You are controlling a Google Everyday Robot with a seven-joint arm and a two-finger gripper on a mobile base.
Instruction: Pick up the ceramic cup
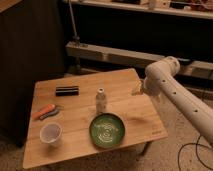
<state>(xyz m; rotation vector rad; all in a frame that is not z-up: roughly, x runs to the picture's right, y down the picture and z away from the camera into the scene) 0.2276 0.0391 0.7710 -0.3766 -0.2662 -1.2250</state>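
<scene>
Claw hovered at bench right edge | closure: could not tell | ceramic cup stood upright toward opposite near-left corner, well apart, past green dish.

Arm hides most of gripper above table.

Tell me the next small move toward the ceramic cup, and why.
Probably carry the gripper across the table toward the ceramic cup, passing above the bottle and green dish. The gripper hangs by the table's far right edge, while the cup stands at the near left corner, with those two between.
</scene>
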